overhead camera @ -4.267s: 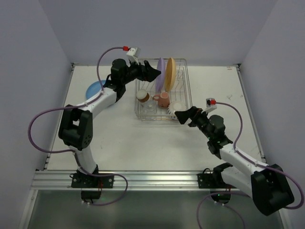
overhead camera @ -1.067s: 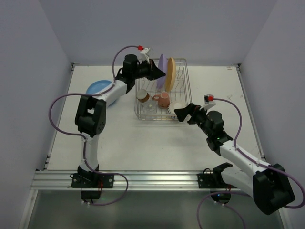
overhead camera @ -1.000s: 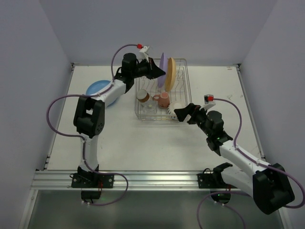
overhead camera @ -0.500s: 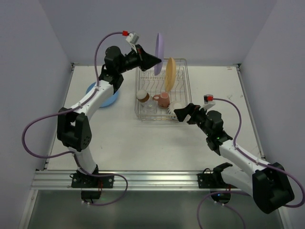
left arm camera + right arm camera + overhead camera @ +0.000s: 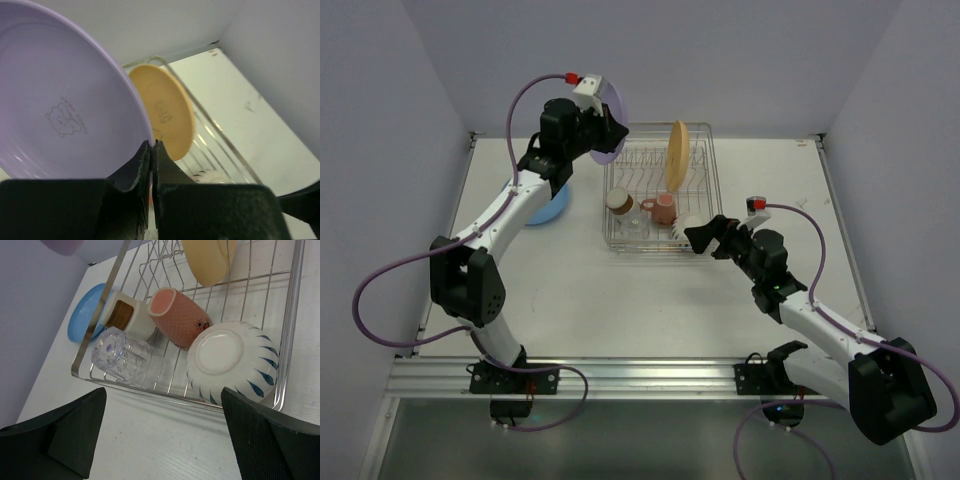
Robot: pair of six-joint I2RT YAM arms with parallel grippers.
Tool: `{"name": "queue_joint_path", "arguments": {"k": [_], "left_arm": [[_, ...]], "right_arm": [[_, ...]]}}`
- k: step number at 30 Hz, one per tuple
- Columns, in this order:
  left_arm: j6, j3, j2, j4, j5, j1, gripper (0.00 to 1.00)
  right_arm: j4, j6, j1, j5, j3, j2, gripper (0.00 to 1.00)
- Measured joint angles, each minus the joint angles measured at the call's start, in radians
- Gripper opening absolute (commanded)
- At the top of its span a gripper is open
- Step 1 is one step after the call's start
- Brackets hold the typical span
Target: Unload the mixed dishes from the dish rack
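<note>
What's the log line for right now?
left gripper: shut on purple plate | right gripper: open, facing dish rack | yellow plate: upright in rack

In the rack [image 5: 288, 330], the glass [image 5: 121, 356] lies left of the mug [image 5: 180, 315].

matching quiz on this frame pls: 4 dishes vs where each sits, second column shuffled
Things:
1. purple round plate
2. blue round plate
3. yellow-orange round plate
4. white bowl with blue petal marks

Places:
A. upright between the prongs of the silver wire dish rack
B. flat on the white table, left of the rack
C. in the rack's near right corner, base showing
D. pinched at its rim by the left gripper, outside the rack

Pairs: 1-D, 2-B, 3-A, 4-C
</note>
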Motion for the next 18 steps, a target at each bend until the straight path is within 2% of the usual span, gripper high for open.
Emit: {"name": "queue_joint_path", "arguments": {"k": [6,12,18], "left_arm": [[0.09,0.0,0.001,-0.155,-0.216,0.006,0.0],[0.129,-0.05,0.001,-0.189,-0.351,0.045,0.0],[0.14,-0.12,0.001,-0.242,-0.427,0.079,0.0]], "right_arm": [[0.0,0.0,0.0,0.0,0.0,0.002,0.99],[0.0,0.0,0.0,-0.001,0.002,0.006,0.99],[-0.006,-0.002,0.0,-0.002,0.014,0.015,0.99]]}}
